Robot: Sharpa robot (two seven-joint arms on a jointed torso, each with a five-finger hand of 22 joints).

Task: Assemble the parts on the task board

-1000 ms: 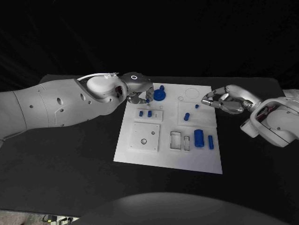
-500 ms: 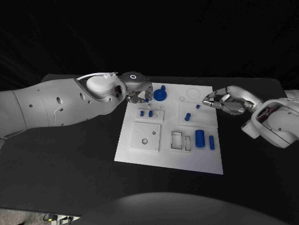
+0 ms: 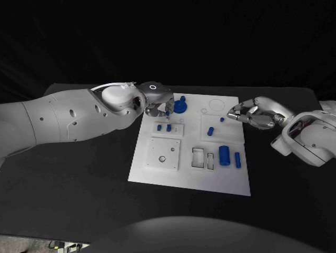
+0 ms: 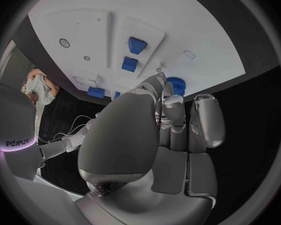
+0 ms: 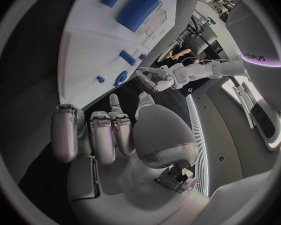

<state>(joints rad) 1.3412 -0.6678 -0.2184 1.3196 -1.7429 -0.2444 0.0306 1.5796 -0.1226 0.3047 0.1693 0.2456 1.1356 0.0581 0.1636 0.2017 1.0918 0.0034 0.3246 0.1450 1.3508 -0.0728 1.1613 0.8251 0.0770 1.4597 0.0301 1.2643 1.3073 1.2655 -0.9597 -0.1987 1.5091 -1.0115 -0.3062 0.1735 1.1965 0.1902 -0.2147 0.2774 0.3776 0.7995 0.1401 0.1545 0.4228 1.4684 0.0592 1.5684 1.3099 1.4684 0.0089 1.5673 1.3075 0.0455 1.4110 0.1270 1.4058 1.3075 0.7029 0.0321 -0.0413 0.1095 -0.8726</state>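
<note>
Head view: we're early in the assembly. White task board [image 3: 190, 182] sits mid-table. Blue parts mostly lie loose on it: a big cylinder [image 3: 224, 155] and a thin bar [image 3: 237, 159] on the near right, two small pieces [image 3: 164, 127] on the left, one mid-board [image 3: 210, 131]. A round knobbed part [image 3: 180, 106] stands at the far edge. Our left hand [image 3: 156, 108] hovers beside it, fingers together; can't tell if it's pinching anything. Our right hand [image 3: 248, 114] is curled at the board's right edge, apparently holding nothing.
</note>
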